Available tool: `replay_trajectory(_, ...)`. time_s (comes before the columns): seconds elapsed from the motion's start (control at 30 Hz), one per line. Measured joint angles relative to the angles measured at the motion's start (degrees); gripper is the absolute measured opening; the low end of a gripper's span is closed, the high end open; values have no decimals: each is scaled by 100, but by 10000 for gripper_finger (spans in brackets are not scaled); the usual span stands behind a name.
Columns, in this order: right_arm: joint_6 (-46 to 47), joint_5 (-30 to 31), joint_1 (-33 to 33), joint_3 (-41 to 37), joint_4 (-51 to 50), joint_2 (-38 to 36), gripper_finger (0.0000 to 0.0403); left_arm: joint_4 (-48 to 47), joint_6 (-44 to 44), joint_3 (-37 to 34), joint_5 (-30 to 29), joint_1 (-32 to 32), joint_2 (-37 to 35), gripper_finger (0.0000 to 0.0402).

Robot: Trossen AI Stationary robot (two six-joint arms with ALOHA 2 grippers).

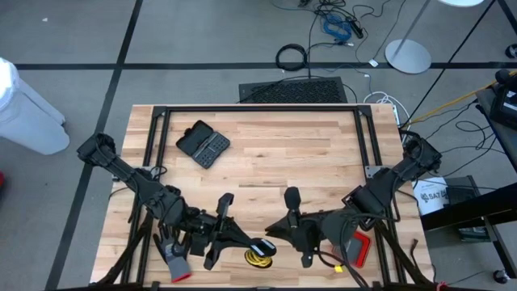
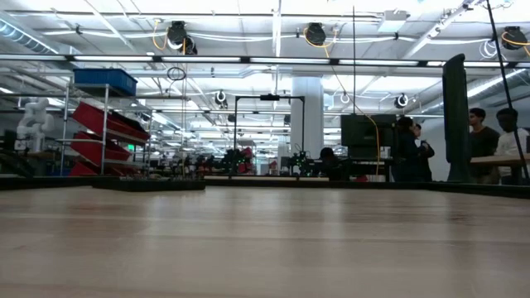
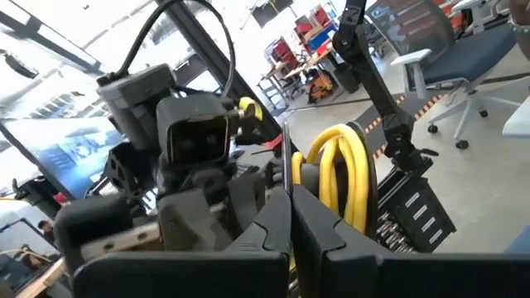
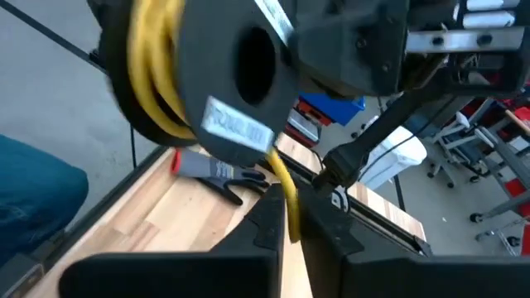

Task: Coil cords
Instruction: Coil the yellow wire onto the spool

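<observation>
Fingers of the right gripper (image 4: 290, 228) fill the foreground of its wrist view, drawn narrow on a single yellow strand that runs down between them. That strand belongs to the cord (image 4: 157, 74), a thin yellow line wound into a small tight ring of several turns. A black round part (image 4: 248, 66) with a hole through its middle and a pale label sits against the ring.

Under everything lies the table (image 1: 275, 153), pale wooden planks in a black frame, on a grey floor with dark seams. From table height, the room behind is a long workshop with ceiling lights, shelves (image 2: 103, 132) of red and blue bins, and people (image 2: 497, 136) standing far off. Both arms reach in from the table's outer corners and meet at the middle of its near edge. A grey glove (image 1: 173, 257) with a red cuff lies under the left arm, and a black case (image 1: 203, 144) lies well apart on open wood.

The cord sits between the two grippers, well to the right of the glove. The left gripper (image 3: 290, 228) has its fingers pressed together with the ring right at their tips, probably pinching it, though the contact itself is hidden. The ring stands on edge rather than flat, with its loops running up and over. The loose strand is the long axis, dropping from the ring to the right fingers.
</observation>
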Motion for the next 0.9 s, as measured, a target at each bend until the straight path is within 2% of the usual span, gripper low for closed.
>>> replay_trajectory(0.1, 0, -3, 69, -1, 61, 0, 39, -8, 5, 0, -184, 0, 0, 0)
replay_trajectory(0.5, 6, 494, 238, -1, 150, 0, 93, -13, 35, 0, -204, 0, 0, 0)
replay_trajectory(0.77, 20, 632, 251, -1, 20, -7, 102, -88, 33, 0, -417, 0, 0, 0)
replay_trajectory(0.9, 17, 1130, 397, -1, -130, -77, 103, -183, 9, -1, -658, -11, 0, 0)
